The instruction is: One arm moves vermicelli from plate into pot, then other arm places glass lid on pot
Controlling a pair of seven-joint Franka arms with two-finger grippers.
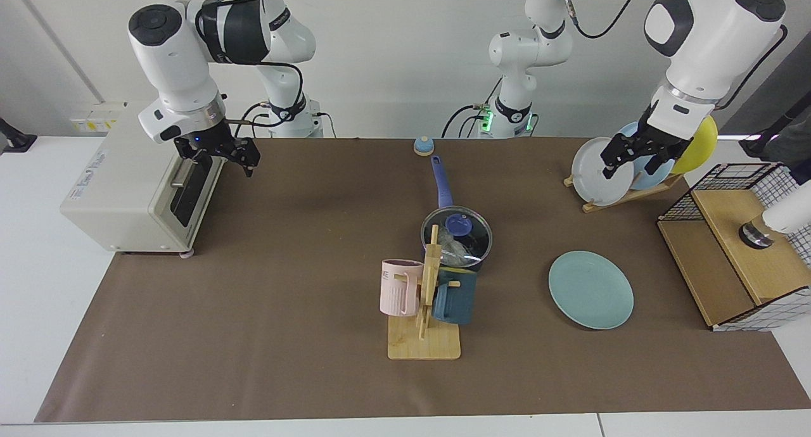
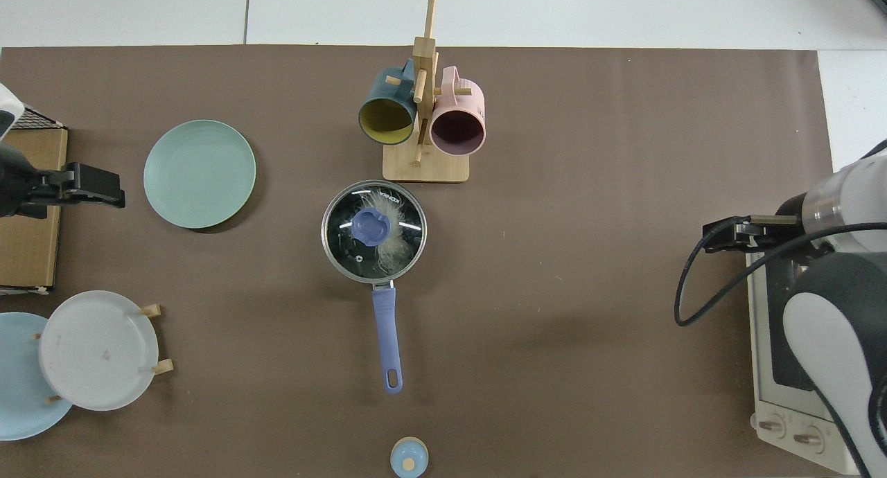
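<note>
**Lid on pot, both hands clear**

Glass lid (image 2: pixel 374 232) sits on the pot (image 1: pixel 457 240), blue knob centred. Vermicelli (image 2: pixel 389 246) visible through the glass, inside the pot. Pot is mid-tabletop, blue handle pointing toward the arm bases in the facing view. Small print on the lid near its rim in the top view, too small to read.

Teal plate (image 1: pixel 590 289) lies flat and bare on the mat, apart from the pot, on the left arm's side.

Just in front of the pot in the facing view: wooden mug rack (image 1: pixel 426 323) with a pink mug (image 1: pixel 400 287) and a dark teal mug (image 1: pixel 456 296). Pink mug has raised lettering, only partly showing, not legible.

Right hand (image 1: pixel 217 155), blue light on, hangs at the toaster oven (image 1: pixel 139 180), by the top of its door, well apart from the pot. Fingers look spread, nothing between them. Oven has blue writing on its side, unreadable.

Left hand (image 1: pixel 637 155), fingers apart and empty, is up in front of the plate rack (image 1: pixel 624 193) that holds grey, light-blue and yellow plates. Also well away from the pot.

Surface: brown mat (image 1: pixel 285 310) over a white tabletop. Small blue-and-wood knob-shaped item (image 1: pixel 423 145) at the mat's far edge. Wire-and-wood shelf (image 1: pixel 738 247) at the left arm's end. Plain white wall behind, cables running to the arm bases.
</note>
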